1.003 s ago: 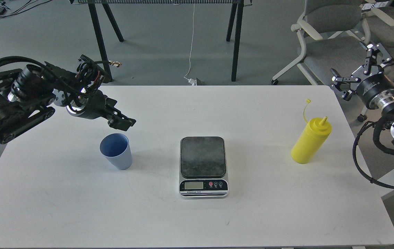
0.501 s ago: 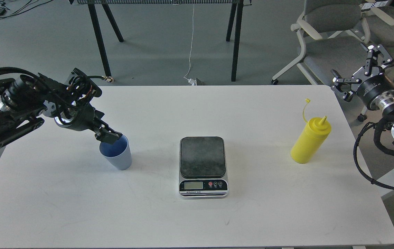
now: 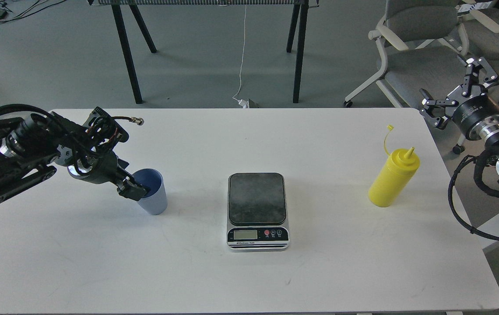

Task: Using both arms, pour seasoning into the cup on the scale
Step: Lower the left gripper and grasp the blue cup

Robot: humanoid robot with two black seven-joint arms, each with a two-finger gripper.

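The scale (image 3: 257, 211) lies flat on the white table (image 3: 240, 280), nearest of the task's things, its long axis running front to back; the silver strip with the LCD and buttons faces the near edge and the dark plate is bare. Left of it, apart, the cup (image 3: 152, 191) stands on the table with its mouth up, its axis leaning slightly toward the left in this view. The left arm (image 3: 17, 153) comes in low from the left edge and slants down to the right; the left gripper (image 3: 135, 191) sits at the cup's left rim, dark and bunched, one finger seeming to dip inside the mouth; whether it pinches the wall I cannot tell. Right of the scale, well apart, the bottle (image 3: 393, 178) stands with its nozzle up, tilted rightward, the tethered cap dangling above on the left. Farther, past the table's right corner, the right gripper (image 3: 459, 94) hangs in the air with fingers spread wide, pointing up and left, holding nothing; behind it stands a grey chair (image 3: 420, 48).
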